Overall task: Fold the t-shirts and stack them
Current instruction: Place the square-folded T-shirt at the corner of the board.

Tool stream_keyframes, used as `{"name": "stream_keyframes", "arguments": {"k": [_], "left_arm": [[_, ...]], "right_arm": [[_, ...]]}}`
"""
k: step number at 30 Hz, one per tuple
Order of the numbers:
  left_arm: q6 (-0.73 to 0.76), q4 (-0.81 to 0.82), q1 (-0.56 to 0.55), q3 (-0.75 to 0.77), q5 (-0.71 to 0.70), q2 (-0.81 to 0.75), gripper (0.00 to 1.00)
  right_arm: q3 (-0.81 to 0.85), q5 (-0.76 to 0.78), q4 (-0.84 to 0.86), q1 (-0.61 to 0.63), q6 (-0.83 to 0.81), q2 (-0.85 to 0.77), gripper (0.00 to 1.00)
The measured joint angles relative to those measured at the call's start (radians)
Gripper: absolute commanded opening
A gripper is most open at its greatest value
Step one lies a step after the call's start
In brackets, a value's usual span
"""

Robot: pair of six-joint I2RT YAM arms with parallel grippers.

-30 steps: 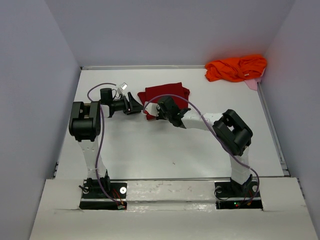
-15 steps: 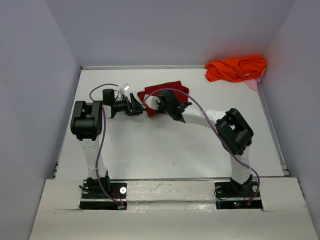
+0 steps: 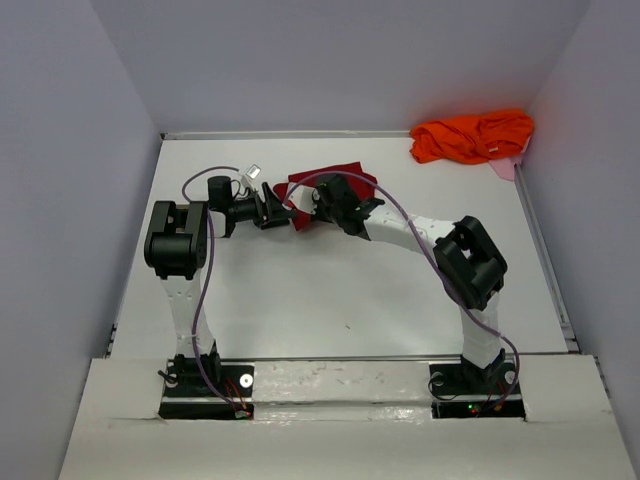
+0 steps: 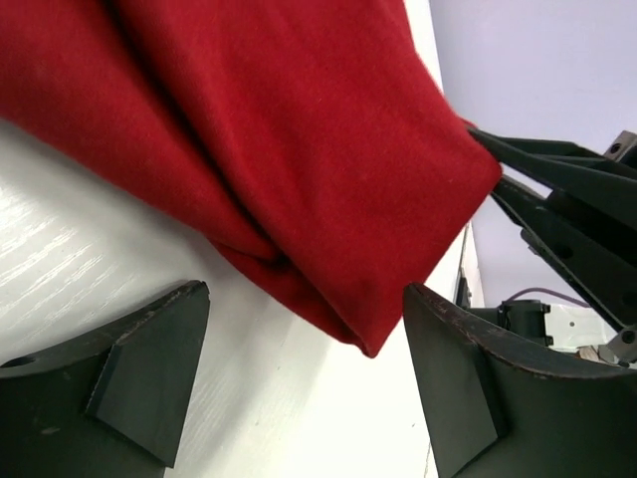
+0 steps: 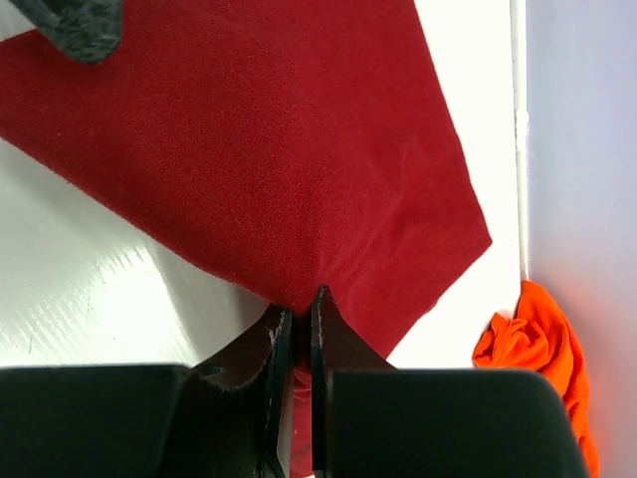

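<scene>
Left arm: left gripper (image 4: 305, 317) has crept right toward the cloth, and its jaws have spread wider over the last second. They now stand well apart, holding nothing, straddling the folded lower corner of the red t-shirt (image 3: 345, 174).

Centre: the red t-shirt lies doubled on the table (image 3: 300, 300), far-middle. Its outline reads slightly tighter than a second ago.

Right arm: right gripper (image 5: 295, 307) has shifted up and left, jaws pinched nearly closed on the shirt's near edge.

Far right corner: orange t-shirt (image 3: 470, 135) unmoved, crumpled, unfolded.

Judgement: the left is lining up a second grip for the next fold. Stacking is not begun.
</scene>
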Motion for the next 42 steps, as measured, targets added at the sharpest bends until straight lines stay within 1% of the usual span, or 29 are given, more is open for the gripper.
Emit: {"name": "stream_keyframes", "arguments": {"k": [8,15,23,28,32,37,42], "left_arm": [[-0.138,0.167,0.000,-0.013,0.019,0.020,0.88],[-0.218,0.229,-0.007,-0.051,0.016,0.034,0.88],[-0.296,0.286,-0.015,-0.093,-0.004,0.024,0.88],[-0.438,0.425,-0.023,-0.112,-0.023,0.031,0.88],[-0.534,0.544,-0.033,-0.111,-0.029,0.071,0.88],[-0.634,0.636,-0.043,-0.095,-0.028,0.132,0.89],[-0.684,0.671,-0.058,-0.065,-0.030,0.164,0.89]], "right_arm": [[0.009,0.000,-0.018,0.000,0.002,0.000,0.00],[0.051,0.001,-0.034,0.000,0.007,0.000,0.00],[0.058,0.001,-0.036,0.000,0.007,0.000,0.00],[0.058,0.001,-0.041,0.000,0.008,0.000,0.00],[0.058,0.000,-0.041,0.000,0.012,0.000,0.00],[0.055,-0.001,-0.044,0.000,0.026,0.000,0.00],[0.048,-0.006,-0.051,0.000,0.031,0.000,0.00]]}}
